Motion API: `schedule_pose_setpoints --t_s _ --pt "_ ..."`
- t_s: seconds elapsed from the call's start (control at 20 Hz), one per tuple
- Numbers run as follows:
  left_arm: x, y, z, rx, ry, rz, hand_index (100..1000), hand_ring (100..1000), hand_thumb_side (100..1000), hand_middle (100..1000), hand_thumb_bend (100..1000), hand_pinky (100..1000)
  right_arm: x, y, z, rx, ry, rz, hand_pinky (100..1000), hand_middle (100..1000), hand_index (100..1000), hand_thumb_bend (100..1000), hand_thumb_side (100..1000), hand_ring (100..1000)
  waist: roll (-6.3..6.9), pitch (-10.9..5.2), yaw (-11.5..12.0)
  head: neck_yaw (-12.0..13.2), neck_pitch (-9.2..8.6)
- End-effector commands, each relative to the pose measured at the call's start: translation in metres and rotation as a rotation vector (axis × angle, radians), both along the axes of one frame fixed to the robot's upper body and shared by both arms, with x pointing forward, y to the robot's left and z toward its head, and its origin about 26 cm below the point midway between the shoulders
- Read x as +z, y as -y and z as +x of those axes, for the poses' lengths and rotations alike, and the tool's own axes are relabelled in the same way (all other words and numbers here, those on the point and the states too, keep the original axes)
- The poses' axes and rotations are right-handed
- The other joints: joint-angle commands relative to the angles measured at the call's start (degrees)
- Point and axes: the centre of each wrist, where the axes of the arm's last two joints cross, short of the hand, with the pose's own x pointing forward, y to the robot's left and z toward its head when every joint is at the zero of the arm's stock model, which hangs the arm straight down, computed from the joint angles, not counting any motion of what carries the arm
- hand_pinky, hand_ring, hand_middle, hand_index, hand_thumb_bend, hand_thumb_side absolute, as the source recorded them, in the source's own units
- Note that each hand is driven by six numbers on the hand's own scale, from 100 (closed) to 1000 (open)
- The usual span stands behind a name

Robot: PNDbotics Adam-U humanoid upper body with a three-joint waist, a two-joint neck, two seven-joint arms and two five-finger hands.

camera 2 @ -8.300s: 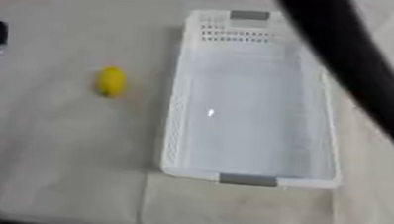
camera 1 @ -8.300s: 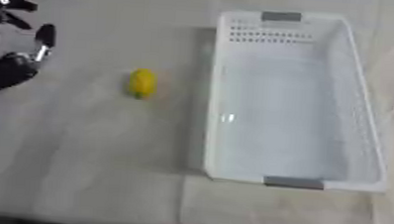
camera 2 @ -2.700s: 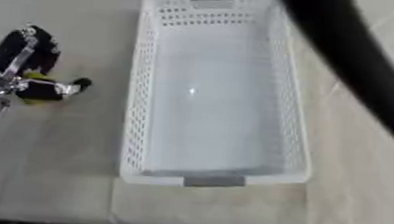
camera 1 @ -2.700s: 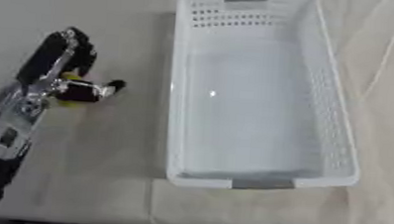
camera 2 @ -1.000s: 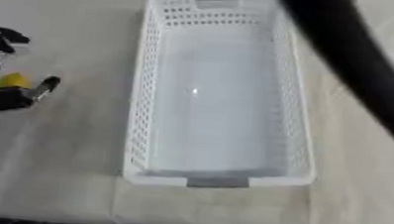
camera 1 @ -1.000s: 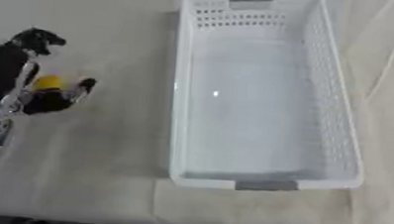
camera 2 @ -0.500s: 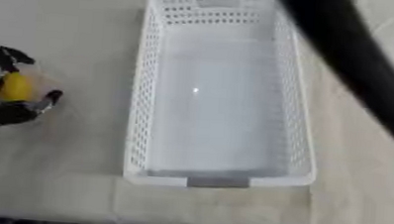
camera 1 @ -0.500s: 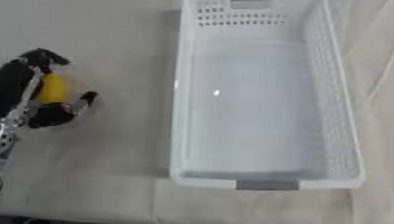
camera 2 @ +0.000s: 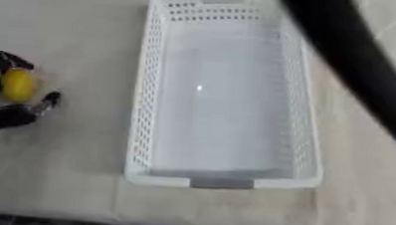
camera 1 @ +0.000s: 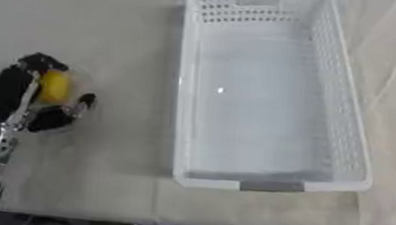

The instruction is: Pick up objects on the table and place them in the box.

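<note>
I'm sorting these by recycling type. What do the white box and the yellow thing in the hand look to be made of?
The box: likely glossy moulded plastic, with perforated walls and a glint on its floor. The yellow thing: smooth, rounded, perhaps plastic or rubber; the left hand curls round it.

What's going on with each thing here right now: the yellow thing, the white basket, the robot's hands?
Yellow object: between the left robot hand's fingers, not yet gripped, left of the basket.
Left robot hand: fingers curled round the yellow object.
White basket: upright on the cloth, nothing inside.
Right robot hand: not in view.
</note>
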Motion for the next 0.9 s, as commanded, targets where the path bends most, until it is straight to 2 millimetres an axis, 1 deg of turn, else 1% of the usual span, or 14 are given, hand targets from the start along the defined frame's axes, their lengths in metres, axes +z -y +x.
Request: schedule_pose_setpoints --t_s 0.05,0.15,0.2,0.25,0.3,0.35,0.4,0.45,0.5,0.6,0.65,0.8,0.9 --pt "0.005 -0.008 -0.001 0.048 -0.004 0.017 775 276 130 494 119 100 0.001 0.002 -0.005 0.001 -0.001 -0.005 510 674 721 100 936 616 -0.27 -0.39 0.2 0.7 -0.15" --pt "0.007 -0.008 -0.001 0.057 -0.005 0.015 750 234 100 460 100 100 0.001 0.004 -0.004 0.004 0.005 -0.008 510 674 721 100 935 616 -0.35 -0.49 0.2 0.8 -0.15" --pt "0.008 -0.008 -0.001 0.060 -0.006 0.015 734 222 100 453 100 100 0.001 0.004 -0.003 0.006 0.007 -0.009 510 673 721 100 935 616 -0.39 -0.54 0.2 0.8 -0.15" --pt "0.008 -0.008 -0.002 0.064 -0.010 0.016 704 189 100 433 100 100 0.001 0.005 -0.003 0.007 0.009 -0.010 510 673 721 100 935 616 -0.43 -0.64 0.2 0.9 -0.15" --pt "0.009 -0.008 -0.002 0.066 -0.015 0.018 696 177 100 427 100 100 0.001 0.006 -0.002 0.008 0.011 -0.010 510 673 721 100 935 616 -0.46 -0.70 0.1 0.9 -0.15" --pt "0.008 -0.008 -0.002 0.068 -0.023 0.020 663 119 100 395 100 100 0.001 0.006 -0.002 0.009 0.012 -0.010 510 673 721 100 935 616 -0.47 -0.79 0.1 0.9 -0.15" --pt "0.008 -0.008 -0.002 0.069 -0.030 0.023 661 111 100 390 100 100 0.002 0.007 -0.002 0.009 0.013 -0.010 510 673 721 100 935 616 -0.47 -0.86 0.1 0.9 -0.15" --pt "0.008 -0.009 -0.002 0.070 -0.037 0.024 649 100 100 353 100 100 0.002 0.007 -0.002 0.009 0.013 -0.010 510 673 721 100 933 616 -0.46 -0.95 0.1 0.9 -0.15" --pt "0.008 -0.009 -0.002 0.070 -0.042 0.025 634 100 191 317 100 100 0.002 0.007 -0.002 0.009 0.013 -0.010 510 673 721 100 933 615 -0.45 -1.04 0.1 0.9 -0.15" --pt "0.009 -0.010 -0.002 0.068 -0.042 0.026 615 100 265 287 100 100 0.002 0.008 -0.002 0.010 0.013 -0.011 511 673 722 100 928 615 -0.45 -1.22 0.1 0.9 -0.15" --pt "0.011 -0.010 -0.002 0.066 -0.037 0.027 612 100 282 285 100 100 0.002 0.008 -0.002 0.011 0.013 -0.011 511 673 722 100 927 615 -0.47 -1.30 0.1 0.9 -0.15" --pt "0.016 -0.012 -0.001 0.063 -0.016 0.034 607 100 285 284 100 100 0.002 0.009 -0.002 0.013 0.012 -0.012 511 673 722 100 927 615 -0.53 -1.45 0.1 0.8 -0.15" --pt "0.024 -0.015 0.001 0.064 0.013 0.038 597 100 276 279 100 100 0.002 0.009 -0.003 0.014 0.011 -0.013 511 673 722 100 927 615 -0.53 -1.55 0.2 0.7 -0.15"
